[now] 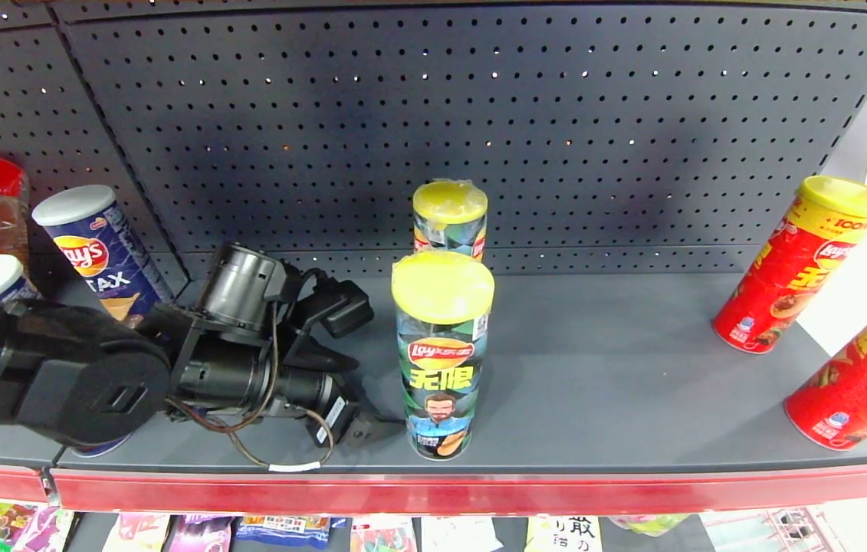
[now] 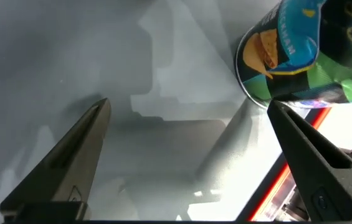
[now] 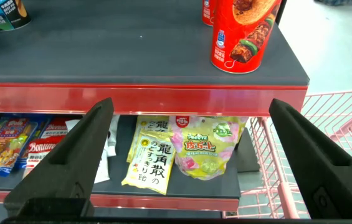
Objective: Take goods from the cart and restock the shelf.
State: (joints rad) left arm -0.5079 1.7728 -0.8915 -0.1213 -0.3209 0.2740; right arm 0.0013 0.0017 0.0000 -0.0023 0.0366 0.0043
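While the grey shelf point(image 1: 617, 383) takes up most of the head view, its red front edge runs just ahead of the right gripper point(image 3: 189, 106). That gripper's jaws are spread wide with nothing between them. Off to one side of these jaws, past the shelf's end, is the pink wire cart point(image 3: 350, 155).

The left gripper point(image 2: 188, 104) lies low over the shelf board. Its jaws are also spread wide and hold nothing, with only bare grey board between them. The front green can point(image 1: 441, 356), yellow-lidded and upright, stands just beyond one fingertip point(image 2: 274, 109). It is outside the gap and close to the shelf's front edge. A second green can point(image 1: 450, 218) stands directly behind it, farther from the jaws, by the pegboard back point(image 1: 479, 100).

Two red cans point(image 1: 797, 264) stand well apart from the left jaws at the far end of the shelf. They are above and beyond the right jaws. Blue cans point(image 1: 100, 249) stand behind the left arm.

Beyond the right jaws, on the lower shelf, lie a yellow snack bag point(image 3: 151, 155) and a green snack bag point(image 3: 207, 149), touching each other.
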